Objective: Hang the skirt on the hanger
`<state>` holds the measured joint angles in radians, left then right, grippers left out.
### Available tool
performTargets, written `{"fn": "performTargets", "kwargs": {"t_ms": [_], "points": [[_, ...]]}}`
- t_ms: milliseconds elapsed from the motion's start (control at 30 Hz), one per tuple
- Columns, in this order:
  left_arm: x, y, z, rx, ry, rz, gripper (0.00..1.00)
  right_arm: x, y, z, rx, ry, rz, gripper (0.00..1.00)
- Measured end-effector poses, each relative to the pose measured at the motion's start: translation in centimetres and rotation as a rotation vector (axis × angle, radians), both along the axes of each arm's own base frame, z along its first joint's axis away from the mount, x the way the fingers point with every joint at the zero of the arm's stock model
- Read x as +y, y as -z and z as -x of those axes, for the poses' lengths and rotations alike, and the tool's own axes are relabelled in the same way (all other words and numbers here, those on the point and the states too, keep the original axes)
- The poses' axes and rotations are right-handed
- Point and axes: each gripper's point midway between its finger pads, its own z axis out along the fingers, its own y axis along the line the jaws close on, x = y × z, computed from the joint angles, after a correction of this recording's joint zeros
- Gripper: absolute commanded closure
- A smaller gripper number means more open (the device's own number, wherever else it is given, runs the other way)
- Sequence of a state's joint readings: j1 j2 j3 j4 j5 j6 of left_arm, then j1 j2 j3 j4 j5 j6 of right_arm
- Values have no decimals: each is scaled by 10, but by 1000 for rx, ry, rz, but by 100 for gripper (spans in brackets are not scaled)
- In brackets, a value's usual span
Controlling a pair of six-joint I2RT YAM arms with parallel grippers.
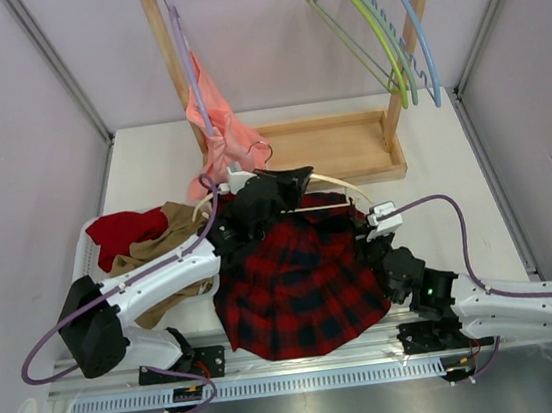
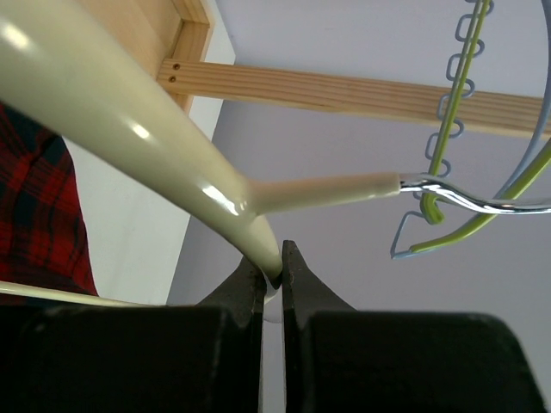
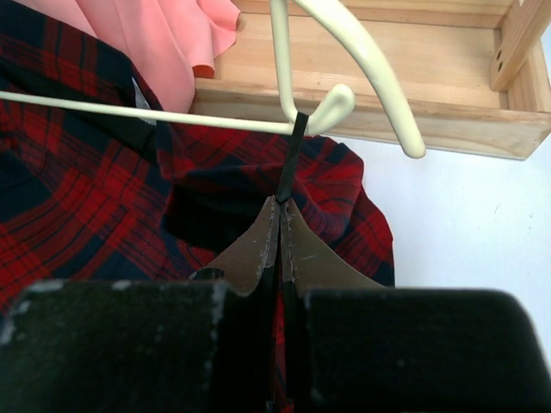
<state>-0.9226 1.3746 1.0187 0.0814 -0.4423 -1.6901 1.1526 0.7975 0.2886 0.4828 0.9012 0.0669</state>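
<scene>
Skirt (image 1: 301, 284) lies spread flat on the table (image 1: 432, 167) at the near-centre, between my two arms, red and black plaid up. Its far edge sits under the hanger (image 1: 344, 183), which is at the skirt's far side, just in front of the wooden rack (image 1: 330, 149). In the right wrist view the hanger's thin bar crosses over the skirt's top edge. I can't tell if any fabric is over it.

Left gripper (image 2: 274, 267) is clamped on the cream hanger body, with the fingers pressed tight on it just below where the neck branches off. The metal hook (image 2: 482, 205) sticks out from that neck.

Right gripper (image 3: 281, 206) has its fingers together, pinching a thin black strap (image 3: 293, 151) that runs up from the tips to the hanger bar. The skirt is right beneath it. I can't see where the strap is attached.

A pink garment (image 1: 232, 136) hangs from a lilac hanger (image 1: 188, 66) at the left of the rack, with its hem down near the cream hanger. Green hangers (image 1: 374, 23) and a blue hanger (image 1: 422, 37) hang at the right of the rail. A red cloth (image 1: 123, 230) and a tan cloth (image 1: 165, 242) are bunched at the table's left, partly under my left arm.
</scene>
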Motion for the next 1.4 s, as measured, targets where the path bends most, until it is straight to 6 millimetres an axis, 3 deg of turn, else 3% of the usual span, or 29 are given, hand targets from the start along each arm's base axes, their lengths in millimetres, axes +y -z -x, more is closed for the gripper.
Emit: {"fn": "performTargets", "kwargs": {"t_ms": [133, 233, 267, 300, 367, 500, 667, 767, 933, 1067, 1267, 1400], "points": [[0, -5, -1, -21, 5, -6, 100, 0, 1, 0, 14, 4, 0, 97], [-2, -16, -2, -56, 13, -25, 100, 5, -6, 1, 31, -13, -4, 59], [-3, -25, -3, -78, 18, -30, 100, 9, -9, 3, 39, -37, -2, 42], [-4, -40, -4, -113, 25, -37, 100, 13, -14, 5, 48, -65, -3, 4], [-5, -62, -5, -162, 32, -45, 100, 20, -33, 12, 57, -139, -3, 1], [-5, -97, 1, -262, 50, -85, 100, 20, -110, 41, 16, -325, -110, 1], [-7, -127, 20, -380, 97, -220, 100, -16, -207, 80, -94, -462, -274, 1], [-8, -157, 31, -456, 131, -271, 100, -29, -243, 88, -152, -478, -303, 1], [2, -215, 49, -579, 185, -315, 100, -17, -267, 79, -187, -477, -175, 1], [15, -238, 62, -634, 209, -338, 100, 7, -263, 70, -192, -501, -26, 1], [20, -234, 74, -634, 260, -365, 100, 32, -258, 54, -202, -507, 124, 2], [23, -211, 82, -606, 306, -386, 100, 47, -257, 39, -204, -511, 184, 4]]}}
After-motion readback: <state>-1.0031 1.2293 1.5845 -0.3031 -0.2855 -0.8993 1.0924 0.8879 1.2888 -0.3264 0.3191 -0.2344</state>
